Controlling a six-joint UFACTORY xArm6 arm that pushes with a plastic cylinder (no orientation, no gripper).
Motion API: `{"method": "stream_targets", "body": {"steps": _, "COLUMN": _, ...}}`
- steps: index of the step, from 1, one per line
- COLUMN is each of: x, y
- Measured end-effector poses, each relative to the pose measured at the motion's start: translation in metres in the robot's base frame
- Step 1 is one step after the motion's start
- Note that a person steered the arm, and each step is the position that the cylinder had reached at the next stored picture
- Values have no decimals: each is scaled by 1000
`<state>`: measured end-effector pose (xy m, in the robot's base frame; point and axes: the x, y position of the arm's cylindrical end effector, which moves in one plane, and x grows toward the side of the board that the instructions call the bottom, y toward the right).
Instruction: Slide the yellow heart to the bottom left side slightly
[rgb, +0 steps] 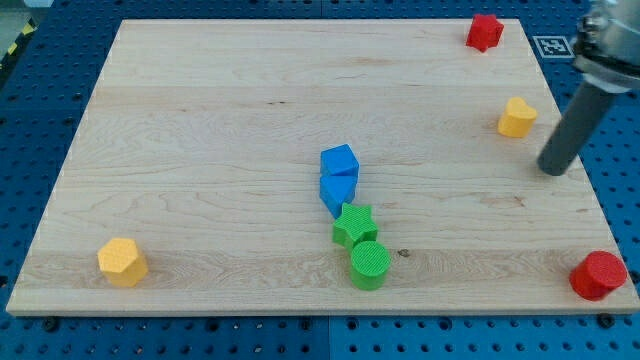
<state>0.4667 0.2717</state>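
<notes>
The yellow heart (517, 117) lies near the wooden board's right edge, in the upper part. My tip (553, 171) is down at the right edge of the board, a little below and to the right of the heart, not touching it. The rod rises toward the view's top right corner.
A red block (485, 32) sits at the board's top right. A red cylinder (598, 275) sits at the bottom right corner. A blue cube (340, 161), a blue triangular block (337, 190), a green star (354, 225) and a green cylinder (370, 265) form a chain at centre. A yellow hexagon (122, 261) lies bottom left.
</notes>
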Motion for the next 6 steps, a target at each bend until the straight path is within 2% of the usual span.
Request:
{"method": "stream_targets", "body": {"steps": 1, "x": -20, "y": 20}}
{"method": "stream_targets", "body": {"steps": 2, "x": -69, "y": 11}}
{"method": "stream_targets", "body": {"steps": 3, "x": -83, "y": -42}}
{"method": "stream_targets", "body": {"steps": 4, "x": -83, "y": -80}}
{"method": "stream_targets", "body": {"steps": 6, "x": -66, "y": -35}}
